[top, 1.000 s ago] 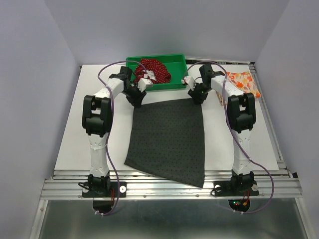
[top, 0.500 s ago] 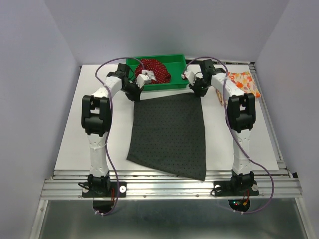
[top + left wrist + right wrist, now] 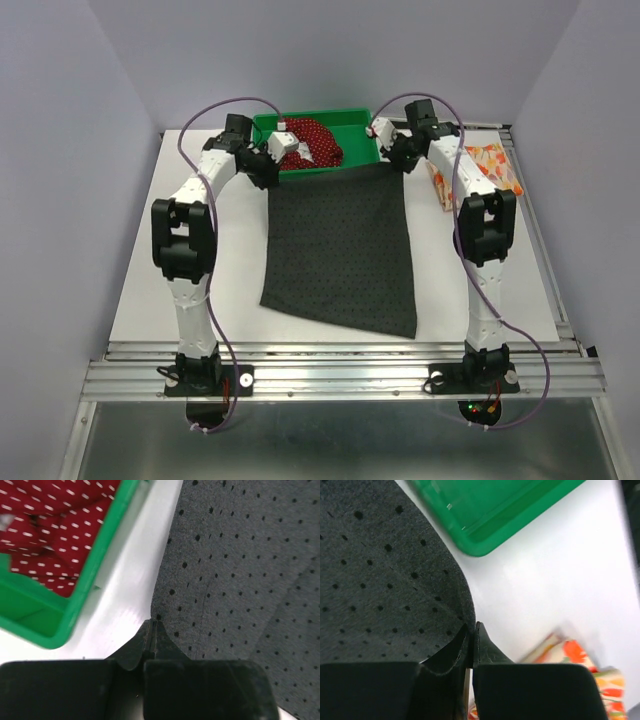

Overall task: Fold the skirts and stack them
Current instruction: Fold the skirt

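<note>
So, the plain charcoal-grey cloth skirt (image 3: 340,250) with tiny black dots hangs from both grippers over the middle of the white surface (image 3: 500,280), its far edge lifted up by the green plastic tray (image 3: 362,140). The left tool (image 3: 151,627) is pinched tight on that skirt's far-left corner, and the right tool (image 3: 471,630) is clamped on the far-right corner. A dark red skirt (image 3: 315,140) with little white dots sits bunched inside the tray. An orange-and-white patterned skirt (image 3: 490,165) lies at the far right of the surface, apart from the grey one.
</note>
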Motion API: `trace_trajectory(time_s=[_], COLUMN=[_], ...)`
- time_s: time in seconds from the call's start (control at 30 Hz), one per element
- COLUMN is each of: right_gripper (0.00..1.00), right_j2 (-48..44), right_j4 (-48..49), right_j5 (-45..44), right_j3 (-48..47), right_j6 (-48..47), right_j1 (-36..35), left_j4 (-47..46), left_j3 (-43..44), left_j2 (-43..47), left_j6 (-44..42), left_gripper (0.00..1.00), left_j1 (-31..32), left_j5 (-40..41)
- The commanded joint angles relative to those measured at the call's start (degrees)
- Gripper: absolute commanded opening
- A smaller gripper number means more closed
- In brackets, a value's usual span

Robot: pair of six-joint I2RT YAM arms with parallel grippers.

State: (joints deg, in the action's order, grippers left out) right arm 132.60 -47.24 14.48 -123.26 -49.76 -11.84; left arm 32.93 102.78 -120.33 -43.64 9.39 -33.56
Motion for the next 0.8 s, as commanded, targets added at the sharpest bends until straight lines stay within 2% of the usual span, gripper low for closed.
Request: trace_trajectory(time_s=[0.0, 0.17, 0.33, 0.5, 0.53, 0.63, 0.77], right_gripper=[0.01, 0.01, 0.01, 0.01, 0.01, 0.01, 0.01], right_j2=[-2.16, -7.07, -16.47, -30.51, -32.55, -39.49, -44.87], right_j4=[2.68, -0.04, -3.98, -4.27, -2.87, -0.05, 2.59], right_j5=[-3.84, -2.71, 2.38, 3.89, 3.37, 1.96, 1.08], right_j3=[-6.98, -5.42, 1.52, 19.16, 26.42, 39.70, 51.44], right_j6=[-0.87, -1.05, -0.25, -0.26, -0.08, 2.03, 6.15], right_j1=[1.72, 1.73, 1.73, -2.47, -3.45, -8.02, -12.33], left_j4=[-3.57, -4.10, -4.98, -3.93, -3.75, -4.19, -4.36], left_j3=[1.27, -0.65, -9.85, -20.06, -24.17, -32.26, -41.33], left_j2=[7.04, 11.43, 21.51, 29.27, 31.63, 36.37, 42.36], left_j6=[1.80, 0.57, -3.89, -8.56, -10.22, -12.17, -14.89], left_gripper=[0.00, 0.00, 0.00, 0.00, 0.00, 0.00, 0.00], left_j1=[-1.13, -1.13, -1.13, -1.04, -1.04, -0.78, -0.34], left_j5=[1.66, 2.45, 1.66, 1.66, 1.83, 2.01, 2.27])
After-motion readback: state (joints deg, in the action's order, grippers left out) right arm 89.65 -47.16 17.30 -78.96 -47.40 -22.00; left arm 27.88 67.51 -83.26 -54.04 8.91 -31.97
